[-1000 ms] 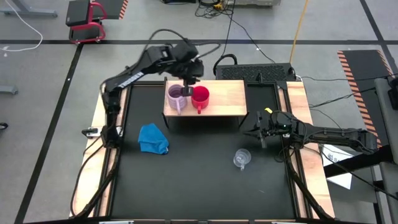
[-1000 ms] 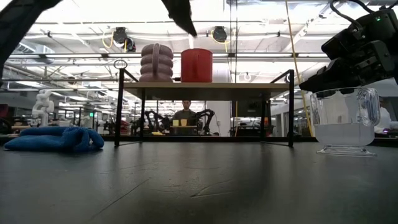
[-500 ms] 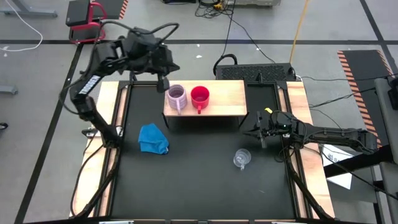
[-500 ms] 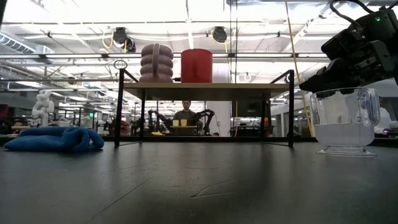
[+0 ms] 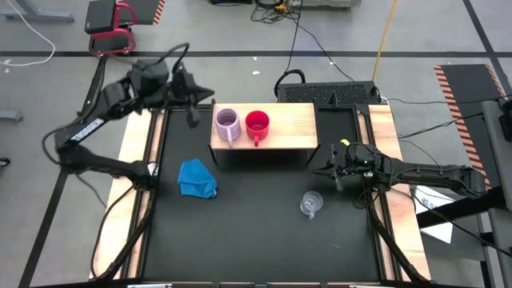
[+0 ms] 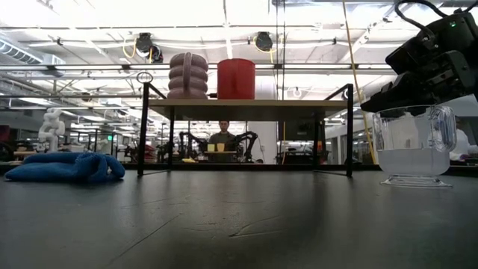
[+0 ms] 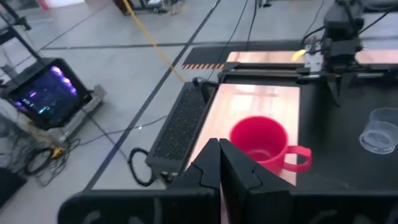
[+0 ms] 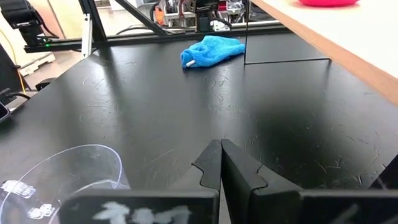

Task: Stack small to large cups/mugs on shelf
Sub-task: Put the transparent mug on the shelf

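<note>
- High view: the left gripper (image 5: 192,112) hangs just off the shelf's (image 5: 292,120) left end, over the back left corner of the black tabletop (image 5: 256,232), holding nothing. In the left wrist view its two fingers (image 7: 219,163) are pressed together, clenched on empty air.
- The right gripper (image 5: 330,170) sits low by the shelf's front right corner, its arm reaching in from the table's right edge. In the right wrist view its fingers (image 8: 221,163) also meet with nothing between them.
- The lilac mug (image 5: 227,124) stands upright on the left part of the shelf, and the red mug (image 5: 257,123) stands just beside it toward the shelf's middle; both handles point to the front edge. The right half of the board is bare wood.
- In the low view the lilac mug (image 6: 187,75) and the red mug (image 6: 236,78) show side by side on top of the shelf (image 6: 246,107), which is carried on thin dark legs.
- The clear glass cup (image 5: 311,203) stands upright on the tabletop in front of the shelf's right end, near the right gripper and apart from it. In the low view the right gripper (image 6: 396,96) hangs just above and behind this cup (image 6: 413,146).
- A crumpled blue cloth (image 5: 197,178) lies on the tabletop in front of the shelf's left end, well apart from both grippers.
</note>
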Robot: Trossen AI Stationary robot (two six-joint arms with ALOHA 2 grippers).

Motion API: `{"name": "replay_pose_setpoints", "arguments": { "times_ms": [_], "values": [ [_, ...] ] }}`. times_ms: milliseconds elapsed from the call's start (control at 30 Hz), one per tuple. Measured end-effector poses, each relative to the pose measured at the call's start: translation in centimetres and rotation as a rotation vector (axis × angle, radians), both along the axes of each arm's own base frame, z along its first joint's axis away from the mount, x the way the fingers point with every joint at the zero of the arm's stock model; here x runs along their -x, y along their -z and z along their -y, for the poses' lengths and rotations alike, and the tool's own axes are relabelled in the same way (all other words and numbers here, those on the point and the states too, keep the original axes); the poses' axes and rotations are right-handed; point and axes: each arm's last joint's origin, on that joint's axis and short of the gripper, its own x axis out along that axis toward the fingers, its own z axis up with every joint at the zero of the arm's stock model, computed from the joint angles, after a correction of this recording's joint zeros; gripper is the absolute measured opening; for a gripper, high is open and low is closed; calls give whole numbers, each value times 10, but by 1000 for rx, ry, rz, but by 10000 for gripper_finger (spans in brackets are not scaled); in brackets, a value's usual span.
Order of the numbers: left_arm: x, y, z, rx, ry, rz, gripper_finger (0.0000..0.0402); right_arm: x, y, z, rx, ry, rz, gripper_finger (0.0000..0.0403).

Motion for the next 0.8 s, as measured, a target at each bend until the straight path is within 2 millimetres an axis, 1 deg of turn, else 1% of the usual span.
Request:
{"name": "replay_pose_setpoints", "arguments": {
  "times_ms": [200, 300, 467, 600, 800],
  "values": [
    [16, 46, 14, -4, 16, 128, 0, 0, -1, 0, 4, -1, 8, 0],
    [29, 70, 21, -12, 14, 171, 0, 0, -1, 0, 3, 0, 8, 0],
    [50, 107, 34, 12, 45, 313, 0, 0, -1, 0, 2, 0, 8, 0],
    [60, 142, 40, 29, 15, 361, 0, 0, -1, 0, 2, -1, 7, 0],
    [67, 192, 48, 47, 51, 454, 0, 0, -1, 0, 2, -1, 8, 0]
  ]
}}
